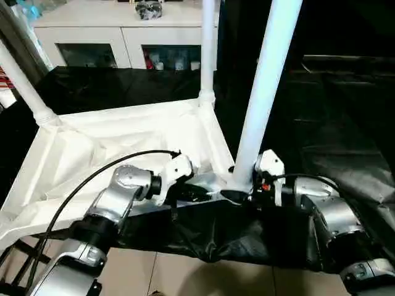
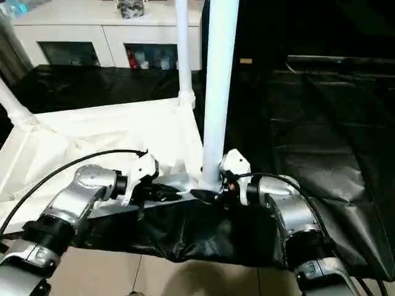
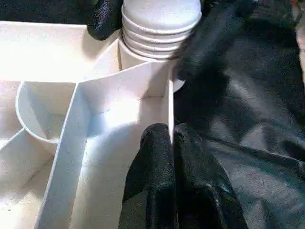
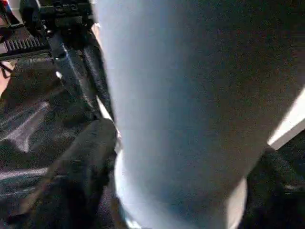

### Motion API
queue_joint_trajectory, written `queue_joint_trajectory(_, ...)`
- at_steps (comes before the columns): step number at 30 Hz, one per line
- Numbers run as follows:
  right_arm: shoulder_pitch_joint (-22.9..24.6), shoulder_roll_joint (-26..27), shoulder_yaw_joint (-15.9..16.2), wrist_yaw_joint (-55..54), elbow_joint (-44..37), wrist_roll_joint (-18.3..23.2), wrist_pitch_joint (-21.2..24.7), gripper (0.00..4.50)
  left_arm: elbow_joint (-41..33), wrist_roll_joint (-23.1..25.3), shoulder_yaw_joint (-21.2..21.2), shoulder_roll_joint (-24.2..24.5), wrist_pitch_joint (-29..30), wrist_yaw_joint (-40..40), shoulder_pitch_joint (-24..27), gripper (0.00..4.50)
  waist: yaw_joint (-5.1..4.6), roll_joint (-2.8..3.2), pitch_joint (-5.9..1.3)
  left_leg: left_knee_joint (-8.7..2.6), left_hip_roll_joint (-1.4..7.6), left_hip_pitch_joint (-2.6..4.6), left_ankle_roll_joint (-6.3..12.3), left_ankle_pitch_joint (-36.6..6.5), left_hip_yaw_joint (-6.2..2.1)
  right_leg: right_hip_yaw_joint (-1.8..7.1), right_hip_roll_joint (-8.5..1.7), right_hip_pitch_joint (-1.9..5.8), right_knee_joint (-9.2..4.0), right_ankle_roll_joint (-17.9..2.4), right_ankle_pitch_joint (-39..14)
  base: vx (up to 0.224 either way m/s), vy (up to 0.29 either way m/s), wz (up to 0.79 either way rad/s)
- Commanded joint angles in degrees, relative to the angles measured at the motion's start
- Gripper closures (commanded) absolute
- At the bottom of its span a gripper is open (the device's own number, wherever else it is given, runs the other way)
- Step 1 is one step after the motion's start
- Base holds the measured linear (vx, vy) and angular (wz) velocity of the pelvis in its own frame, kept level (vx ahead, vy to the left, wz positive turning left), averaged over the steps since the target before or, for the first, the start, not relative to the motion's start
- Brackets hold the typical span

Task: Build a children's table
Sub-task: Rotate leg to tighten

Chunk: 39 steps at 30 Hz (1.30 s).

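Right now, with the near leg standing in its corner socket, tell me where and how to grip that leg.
Grip the near leg low on its round shaft, just above the socket in the tabletop. Come in level from the robot's right, where the right pincer already straddles it. The tube stands nearly upright and smooth, so a low hold probably steadies it best.

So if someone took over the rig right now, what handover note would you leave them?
Left gripper: shut on the tabletop rim at its near edge.
Right gripper: fingers either side of the near-right leg at its base.
Tabletop lies underside up on the black-draped table.
Done: three legs stand in corner sockets: far-left leg, far-right leg, and the near-right one.
Left: confirm the near-right leg is fully seated, then fit the fourth leg.
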Motion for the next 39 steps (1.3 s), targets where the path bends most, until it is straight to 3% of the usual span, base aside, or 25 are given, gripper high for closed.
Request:
queue_joint_trajectory(1,0.7,0.1,0.6,1.2,-0.6,0.3,1.0,0.9,-3.5,-3.1,0.5,-0.4,-0.5,-0.9,-1.0,4.5,0.12,-0.83,-3.9,-4.17,2.13,0.7,4.61,-14.1,-0.37,2.57,-3.16,3.08,-4.0,-13.5,-15.0,0.0,0.0,0.0)
queue_joint_trajectory(2,0.8,0.0,0.6,1.3,-1.0,0.7,1.5,1.2,-3.7,-3.2,0.5,-0.3,-0.3,-1.1,-0.9,4.5,0.11,-0.87,-3.88,-4.17,2.11,0.76,4.55,-14.2,-0.36,2.57,-3.11,3.07,-4.04,-13.4,-15.2,0.0,0.0,0.0)
queue_joint_trajectory(5,1.4,-0.1,0.8,1.9,-2.3,1.4,2.4,1.28,-4.2,-3.4,0.4,-0.2,0.1,-1.5,-0.6,4.5,0.25,-0.86,-3.97,-4.12,2.17,0.69,4.68,-13.2,-0.37,2.63,-3.15,3.16,-3.9,-13.5,-14.0,0.0,0.0,0.0)
queue_joint_trajectory(7,1.7,-0.2,0.9,2.0,-2.6,1.5,2.6,1.63,-4.2,-3.4,0.4,-0.2,0.1,-1.6,-0.6,4.5,0.34,-0.8,-3.99,-4.06,2.13,0.71,4.8,-13.0,-0.33,2.6,-3.12,3.12,-3.88,-13.6,-13.6,0.0,0.0,0.0)
queue_joint_trajectory(13,2.4,2.3,0.1,-4.8,-1.4,-0.4,2.0,1.75,-2.9,-2.4,0.9,-1.6,-0.1,1.2,-0.9,4.5,0.48,-0.73,-3.92,-4.14,2.09,0.77,4.08,-13.7,-0.37,2.64,-3.19,3.02,-4.04,-13.0,-15.1,0.0,0.0,0.0)
queue_joint_trajectory(17,0.4,7.5,-1.8,-20.2,4.2,-3.8,0.8,1.76,2.2,1.3,1.1,-5.6,-0.4,11.9,-3.4,4.5,-0.39,-0.75,-3.79,-4.39,1.81,0.86,2.03,-15.2,-0.58,2.55,-3.19,2.96,-4.39,-12.1,-17.7,0.0,0.0,0.0)
queue_joint_trajectory(20,-0.8,10.9,-3.6,-27.4,6.5,-3.7,1.9,1.76,4.3,2.0,1.7,-8.6,0.2,17.3,-5.1,4.5,-0.83,-0.71,-3.74,-4.39,1.72,1.07,1.39,-16.2,-0.6,2.59,-3.18,2.84,-4.64,-11.6,-19.3,0.0,0.0,0.0)
queue_joint_trajectory(22,-3.4,15.9,-5.8,-38.0,10.7,-3.5,3.4,1.77,7.5,3.5,1.8,-13.0,0.6,25.2,-8.0,4.5,-0.91,-0.24,-3.76,-4.3,1.67,1.11,1.54,-15.6,-0.5,2.72,-3.13,2.54,-4.7,-11.5,-18.3,0.0,0.0,0.0)
queue_joint_trajectory(23,-4.5,17.4,-6.4,-41.4,12.5,-3.6,3.2,1.77,8.5,3.8,2.1,-14.6,0.7,28.3,-8.9,4.5,-0.92,-0.35,-3.92,-4.31,1.53,1.19,1.16,-15.4,-0.59,2.54,-3.07,2.83,-4.65,-11.5,-18.1,0.0,0.0,0.0)
queue_joint_trajectory(27,-6.1,19.5,-6.7,-42.8,14.2,-3.6,1.4,1.77,9.7,4.0,2.4,-16.3,0.3,31.2,-9.9,4.5,-0.59,-0.11,-4.26,-4.06,1.57,0.83,2.73,-13.5,-0.49,2.56,-3.15,3.1,-4.36,-11.9,-13.6,0.0,0.0,0.0)
queue_joint_trajectory(28,-6.6,20.1,-6.7,-42.5,14.7,-3.6,0.5,1.77,10.2,4.1,2.4,-16.7,-0.3,31.5,-10.2,4.5,-0.62,-0.35,-4.33,-4.0,1.49,0.71,3.44,-12.5,-0.48,2.48,-3.06,3.25,-4.18,-12.4,-11.9,0.0,0.0,0.0)
queue_joint_trajectory(30,-6.9,20.6,-6.6,-41.9,14.9,-3.6,-0.5,1.77,10.5,4.2,2.5,-17.0,-0.6,31.5,-10.4,4.5,-0.51,-0.16,-4.28,-3.9,1.44,0.69,4.08,-12.5,-0.4,2.44,-3.17,3.26,-4.27,-12.7,-12.0,0.0,0.0,0.0)
queue_joint_trajectory(33,-6.9,20.3,-7.8,-38.2,14.8,-2.2,-0.1,1.07,9.3,3.8,2.2,-15.9,-2.6,28.1,-9.1,4.5,-0.49,-0.32,-4.25,-4.04,1.57,0.68,4.33,-13.2,-0.47,2.4,-3.19,3.34,-4.37,-12.4,-13.3,0.0,0.0,0.0)
queue_joint_trajectory(37,-6.6,18.6,-7.5,-37.2,14.7,-2.5,-1.0,0.86,6.8,2.6,1.7,-14.3,-2.7,24.2,-7.3,4.5,-0.55,-0.27,-4.25,-4.07,1.73,0.56,4.76,-13.1,-0.53,2.38,-3.27,3.39,-4.17,-12.9,-12.6,0.0,0.0,0.0)
queue_joint_trajectory(39,-5.6,16.1,-6.6,-32.0,12.5,-2.4,-0.9,0.55,3.9,1.4,1.1,-12.2,-2.2,19.9,-5.2,4.5,-0.68,-0.27,-4.25,-4.09,1.72,0.47,4.89,-13.1,-0.56,2.35,-3.29,3.55,-4.09,-13.1,-12.5,0.0,0.0,0.0)
